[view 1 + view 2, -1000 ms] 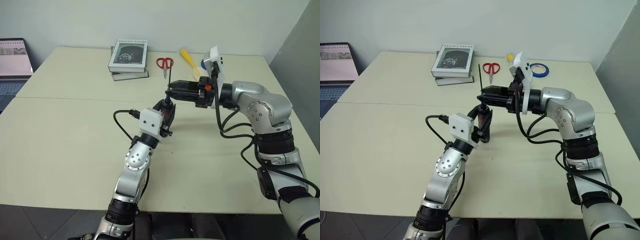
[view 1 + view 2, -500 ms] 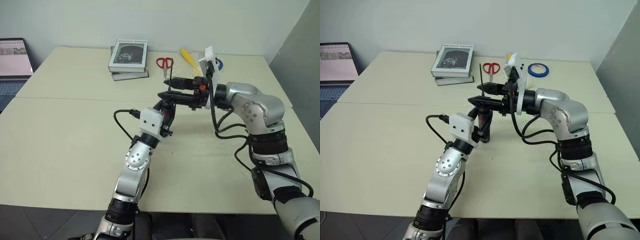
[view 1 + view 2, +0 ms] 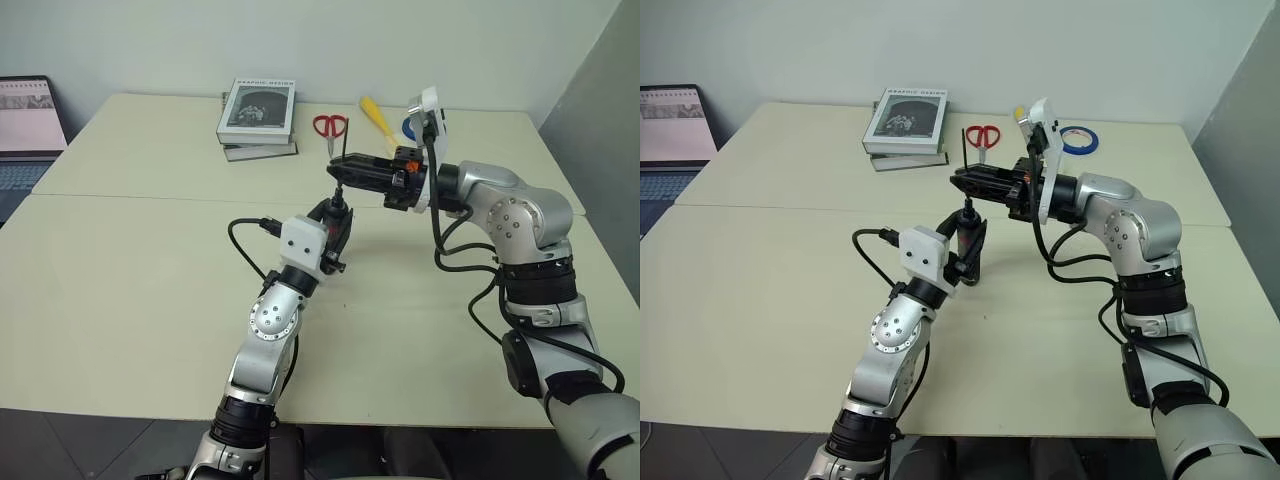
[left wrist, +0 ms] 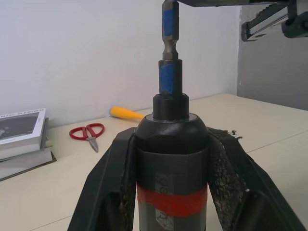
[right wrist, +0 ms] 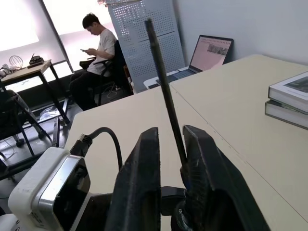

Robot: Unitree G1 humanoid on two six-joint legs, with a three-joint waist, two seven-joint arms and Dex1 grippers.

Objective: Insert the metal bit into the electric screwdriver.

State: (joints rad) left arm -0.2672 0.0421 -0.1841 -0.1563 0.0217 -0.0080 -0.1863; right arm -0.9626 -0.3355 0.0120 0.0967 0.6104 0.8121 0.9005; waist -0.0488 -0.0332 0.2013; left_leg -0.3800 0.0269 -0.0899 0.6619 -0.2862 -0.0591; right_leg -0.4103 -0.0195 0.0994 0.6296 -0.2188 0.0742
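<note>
Standing between right jaws: metal bit.

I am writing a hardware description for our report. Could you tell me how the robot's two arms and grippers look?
Both arms have silver-grey metal segments with black joints and loose black cables. The left gripper has black fingers behind a white box-shaped camera housing. The right gripper is black too, with small orange-red parts near its base and a white camera mount.

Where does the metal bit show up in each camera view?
Left eye view: metal bit upright at centre, above the left pincer.
Right eye view: upright at centre.
Left wrist view: standing in the electric screwdriver.
Right wrist view: between the right pincer's open fingers.
Shared landmark: stack of books.
</note>
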